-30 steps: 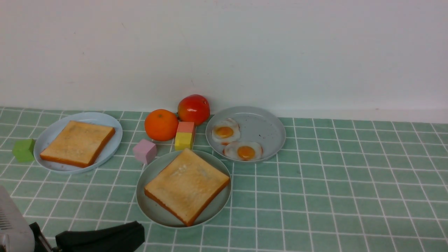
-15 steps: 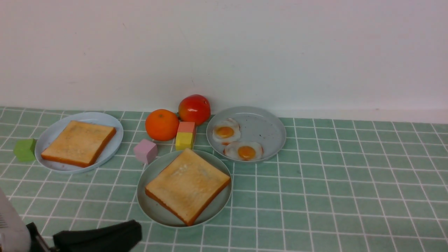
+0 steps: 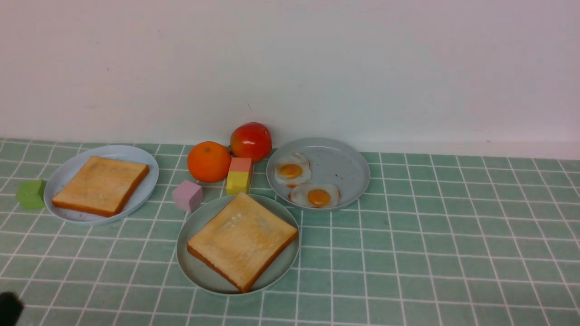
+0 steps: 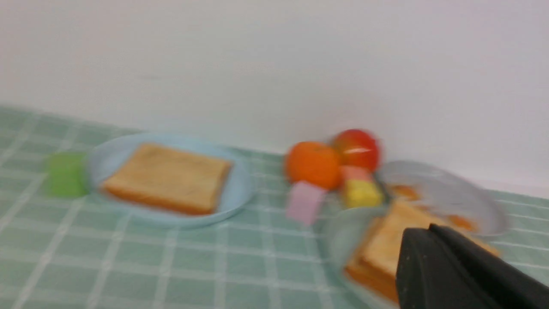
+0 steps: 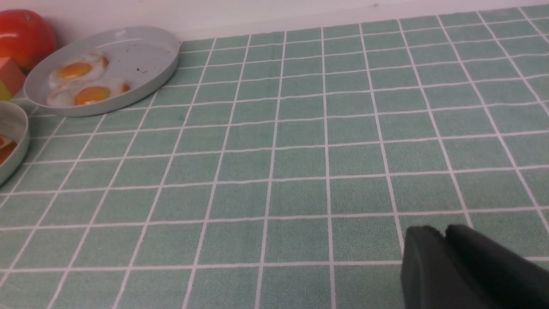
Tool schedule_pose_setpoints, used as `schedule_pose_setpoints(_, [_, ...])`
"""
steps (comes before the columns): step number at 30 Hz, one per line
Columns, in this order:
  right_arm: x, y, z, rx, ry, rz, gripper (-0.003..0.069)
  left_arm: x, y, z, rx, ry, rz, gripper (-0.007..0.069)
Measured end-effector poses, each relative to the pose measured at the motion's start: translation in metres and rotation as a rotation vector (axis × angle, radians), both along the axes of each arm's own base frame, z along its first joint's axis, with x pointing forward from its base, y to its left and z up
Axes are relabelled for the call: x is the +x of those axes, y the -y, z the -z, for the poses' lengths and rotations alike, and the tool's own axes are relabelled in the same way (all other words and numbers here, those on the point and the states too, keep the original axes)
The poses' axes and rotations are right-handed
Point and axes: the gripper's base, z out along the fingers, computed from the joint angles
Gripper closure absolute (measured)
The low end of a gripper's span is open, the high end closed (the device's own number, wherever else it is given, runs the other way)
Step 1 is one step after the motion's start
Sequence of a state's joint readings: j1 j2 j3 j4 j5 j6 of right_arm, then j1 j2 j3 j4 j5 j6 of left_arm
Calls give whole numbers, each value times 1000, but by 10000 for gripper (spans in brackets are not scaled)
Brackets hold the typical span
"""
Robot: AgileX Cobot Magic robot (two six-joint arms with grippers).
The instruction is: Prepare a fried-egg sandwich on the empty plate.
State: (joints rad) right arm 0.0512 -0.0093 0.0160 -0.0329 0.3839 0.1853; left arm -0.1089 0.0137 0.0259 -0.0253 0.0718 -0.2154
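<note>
At the front-left corner I note my left gripper [image 4: 433,234] has withdrawn, jaws shut and empty; one toast slice [image 3: 242,239] lies on the mint-green plate [image 3: 194,266] (egg layer outstanding, right gripper's state unclear).

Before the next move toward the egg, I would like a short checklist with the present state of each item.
1. First toast lies flat on the mint-green plate: ok.
2. Two fried eggs lie free on the grey plate, nothing over them: ok.
3. Second toast waits on the pale blue plate: ok.
4. Left gripper shut and empty, off the mint-green plate: ok.
5. Right gripper open enough for an egg: not ok, jaws look nearly together.
6. Table between right gripper and eggs is bare tiles: ok.
</note>
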Motion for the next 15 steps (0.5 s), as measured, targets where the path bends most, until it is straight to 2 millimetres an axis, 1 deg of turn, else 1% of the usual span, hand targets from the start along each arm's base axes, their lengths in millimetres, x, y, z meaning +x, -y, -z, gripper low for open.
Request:
schedule_pose_setpoints(1, [0, 0, 0, 0, 0, 0, 578, 0, 0, 2, 2, -19, -6, 638])
schedule_pose_setpoints(2, [0, 0, 0, 0, 1, 0, 575, -2, -3, 11, 9, -108, -47, 638])
schedule_pose_setpoints(5, [0, 0, 0, 0, 1, 0, 571, -5, -5, 25, 17, -255, -82, 638])
schedule_pose_setpoints(15, [0, 0, 0, 0, 1, 0, 563, -5, -5, 27, 16, -279, -89, 638])
